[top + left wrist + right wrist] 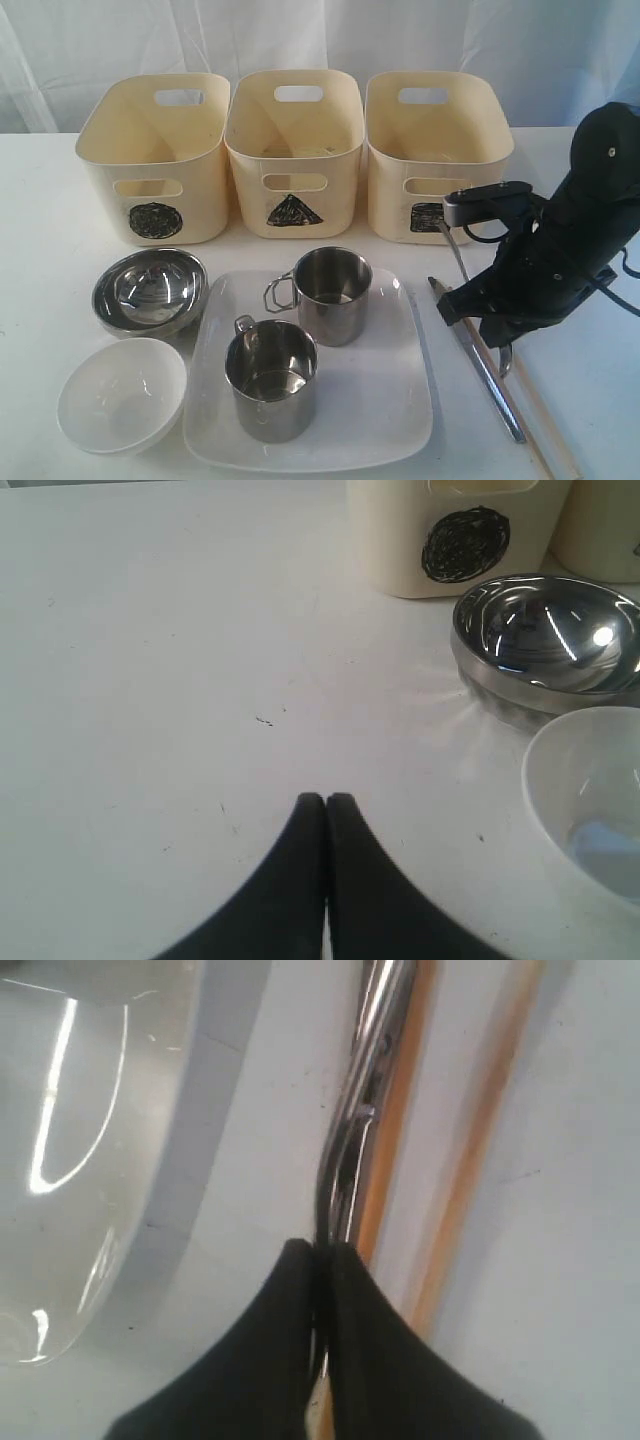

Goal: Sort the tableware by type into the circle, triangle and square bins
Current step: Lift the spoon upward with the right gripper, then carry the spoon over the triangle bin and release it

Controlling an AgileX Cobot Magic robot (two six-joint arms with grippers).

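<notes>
We find the right gripper [322,1250] down at the table beside the large white square plate [400,405], its jaws pressed together on the thin shaft of a piece of the steel cutlery [505,412], which lies alongside the wooden chopsticks [478,1135]. The left gripper [325,800] hangs closed and empty over bare table [150,630], near the steel bowl [148,290] and the small white bowl [120,392]. We judge the cutlery to be stiff, light and slick: a narrow polished shaft can twist or slide in flat pads, so a hold near its middle, across the flatter faces, should keep it level on the way to the bins. One chopstick lies right against it (we cannot tell whether the pads have caught the wood as well), and the chopsticks, lighter and round, may roll if nudged. The two steel handled mugs [333,292] stand on the plate; their rims or handles look the surest holds, while the plate seems heavy and brittle. Behind wait the circle bin [155,160], triangle bin [293,150] and square bin [435,150].
</notes>
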